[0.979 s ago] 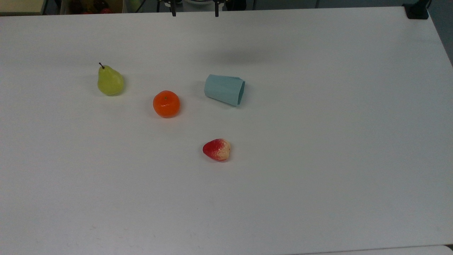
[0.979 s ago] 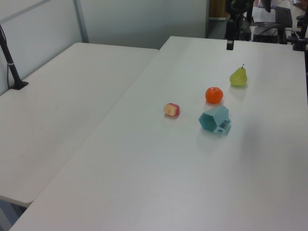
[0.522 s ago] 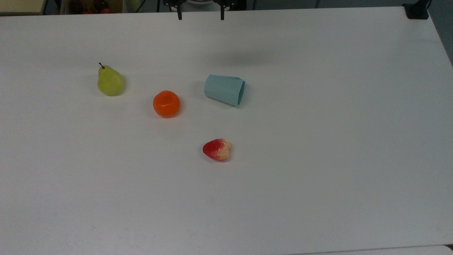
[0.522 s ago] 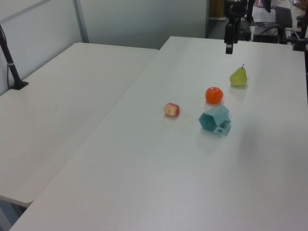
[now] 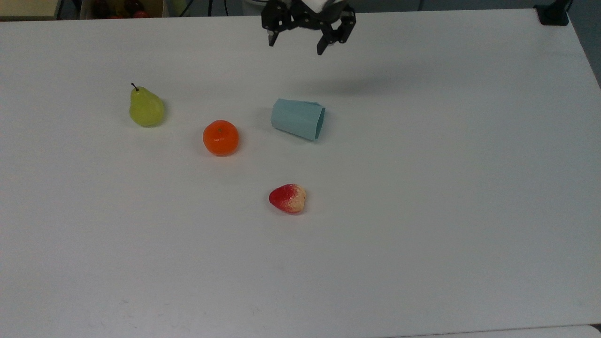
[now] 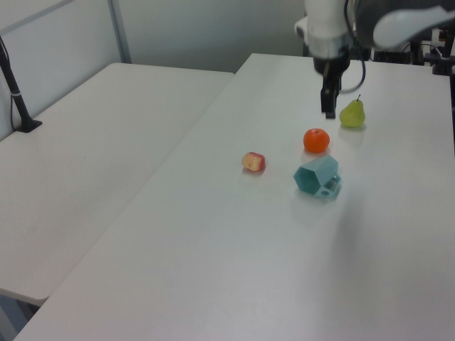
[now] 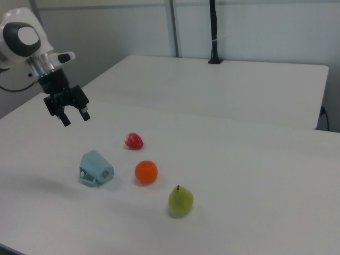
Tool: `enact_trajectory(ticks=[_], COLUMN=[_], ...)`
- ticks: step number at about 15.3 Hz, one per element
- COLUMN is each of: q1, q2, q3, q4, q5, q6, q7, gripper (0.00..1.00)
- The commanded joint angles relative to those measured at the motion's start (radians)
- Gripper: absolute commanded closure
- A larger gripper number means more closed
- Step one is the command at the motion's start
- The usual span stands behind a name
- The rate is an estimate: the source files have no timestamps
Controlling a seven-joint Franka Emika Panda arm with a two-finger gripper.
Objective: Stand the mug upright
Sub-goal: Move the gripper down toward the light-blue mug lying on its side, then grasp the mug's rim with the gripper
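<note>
Mug (image 5: 297, 119) lies on its side on the white table (image 5: 422, 211), below the gripper (image 5: 296, 46) in the top view and well apart from it. Its open mouth points to the top view's right. The gripper has come further out over the table than it was a moment ago, so it seems to be heading for the mug. Its two fingers are spread wide and hold nothing. The mug has not moved, and it still needs to be stood up. The orange (image 5: 220, 137), pear (image 5: 146, 108) and strawberry (image 5: 288, 198) stay put, farther from the gripper. In the top view the arm above the gripper is cut off.
</note>
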Motion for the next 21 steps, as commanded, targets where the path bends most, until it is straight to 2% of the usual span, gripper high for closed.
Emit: enact_trajectory(ticks=[1, 5, 8, 13, 19, 21], q1=[0.108, 0.167, 0.179, 0.175, 0.13, 0.124], q2=[0.095, 0.241, 0.337, 0.41, 0.42, 0.42], q3=[-0.009, -0.009, -0.009, -0.021, -0.023, -0.021], q4=[0.025, 0.115, 0.17, 0.175, 0.137, 0.126], q5=[-0.106, -0.161, -0.193, -0.207, -0.231, -0.247], q6=[-0.03, -0.048, -0.079, -0.065, -0.081, -0.099], q7=[0.171, 0.348, 0.449, 0.48, 0.474, 0.466], gripper=[0.0, 0.0, 0.0, 0.07, 0.36, 0.49])
